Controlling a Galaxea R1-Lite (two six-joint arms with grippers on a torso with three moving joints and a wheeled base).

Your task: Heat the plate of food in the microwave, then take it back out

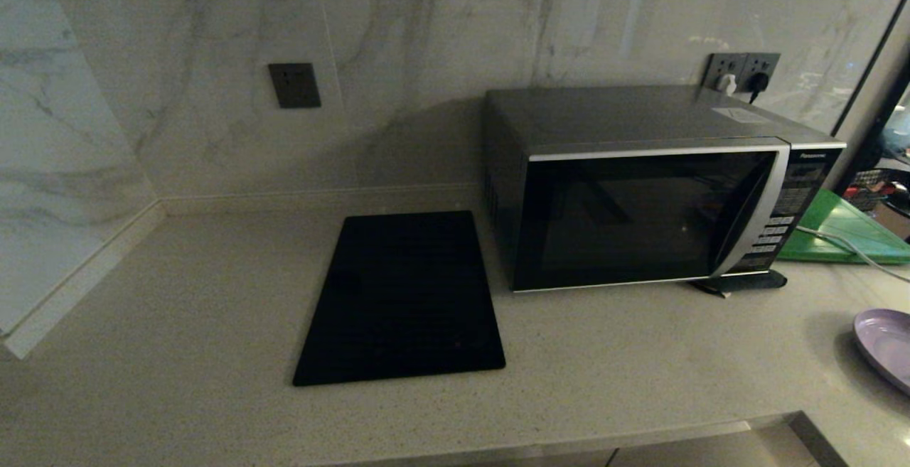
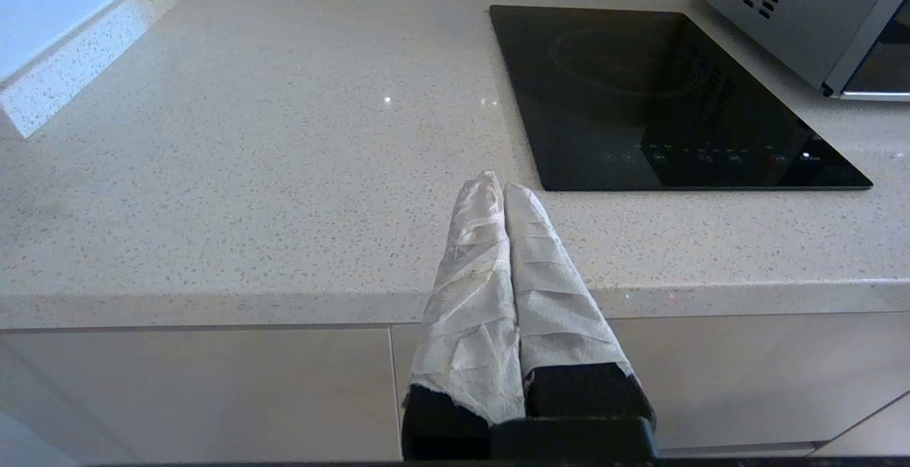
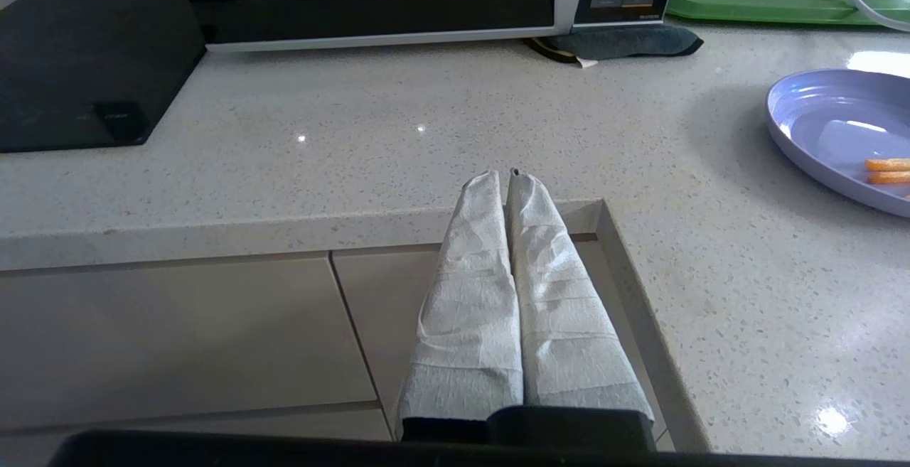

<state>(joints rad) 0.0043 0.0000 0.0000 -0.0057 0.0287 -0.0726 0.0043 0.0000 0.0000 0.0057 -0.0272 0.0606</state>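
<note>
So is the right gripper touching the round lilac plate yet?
Apart. The right wrist view shows bare countertop between the shut right gripper and the plate.

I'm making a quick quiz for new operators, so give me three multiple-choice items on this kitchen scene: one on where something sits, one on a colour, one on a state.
1. Where does the plate of food sit?
A. inside the microwave
B. on the counter, right of the microwave
C. on the cooktop

2. What colour is the board beside the microwave?
A. green
B. red
C. white

3. How is the microwave door?
A. wide open
B. taken off
C. closed

Key: 1 B, the plate rests on the counter toward the right edge of the head view. 2 A, the flat board right of the microwave is green. 3 C, the dark glass door lies flush with the front.
</note>
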